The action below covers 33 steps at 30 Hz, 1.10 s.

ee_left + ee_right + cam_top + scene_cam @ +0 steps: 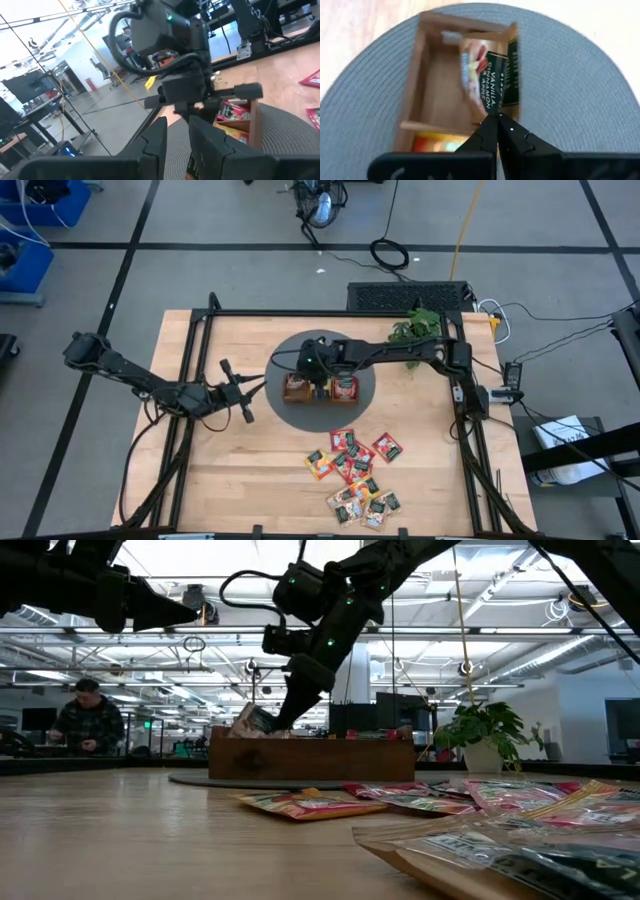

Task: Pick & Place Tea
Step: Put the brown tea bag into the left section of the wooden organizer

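Observation:
A brown wooden tray [320,390] stands on a round grey mat [365,375] at mid-table. My right gripper [497,117] reaches over the tray's left-end compartment, shut on a dark tea sachet [492,75] with a printed label. The other compartments hold red [232,110] and yellow [230,132] sachets. Several loose red, orange and dark sachets [355,470] lie flat on the table nearer the front edge. My left gripper [177,145] hovers level by the mat's left edge, open with nothing between its fingers. My right gripper pinches the sachet's near edge [494,111] between its two fingertips, slanting down from the table's right side. The sachet hangs tilted ahead of the fingers. Its upper part [255,720] shows above the tray's rim and its lower part is hidden behind the tray wall.
A potted plant [415,325] stands at the table's far side to the right of the mat. Dark frame rails [200,360] run along the table's left, far and right sides. A person [88,720] is in the room beyond the table.

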Each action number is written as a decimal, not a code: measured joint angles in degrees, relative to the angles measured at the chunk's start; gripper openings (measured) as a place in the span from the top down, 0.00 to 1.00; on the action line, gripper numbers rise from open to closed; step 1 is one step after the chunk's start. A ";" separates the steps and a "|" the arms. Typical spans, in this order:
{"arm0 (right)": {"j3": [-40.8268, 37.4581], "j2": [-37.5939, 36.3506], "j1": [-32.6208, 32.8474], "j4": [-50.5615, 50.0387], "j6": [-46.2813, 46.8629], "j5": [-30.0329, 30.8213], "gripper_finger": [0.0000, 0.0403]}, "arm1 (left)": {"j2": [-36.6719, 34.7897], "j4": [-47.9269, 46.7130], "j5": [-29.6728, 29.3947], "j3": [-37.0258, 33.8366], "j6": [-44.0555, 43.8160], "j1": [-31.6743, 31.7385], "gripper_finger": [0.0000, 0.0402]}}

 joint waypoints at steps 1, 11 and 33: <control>0.57 0.34 0.00 -0.49 -0.08 0.08 1.00 | 0.00 0.02 0.00 0.00 0.00 0.00 0.78; 7.06 0.64 0.42 -8.47 -4.00 4.28 1.00 | 0.00 -0.24 0.02 0.00 -1.13 0.00 0.78; 12.80 5.78 0.96 -11.59 -4.73 4.17 0.92 | 0.00 -0.67 0.11 0.00 -2.00 0.44 0.78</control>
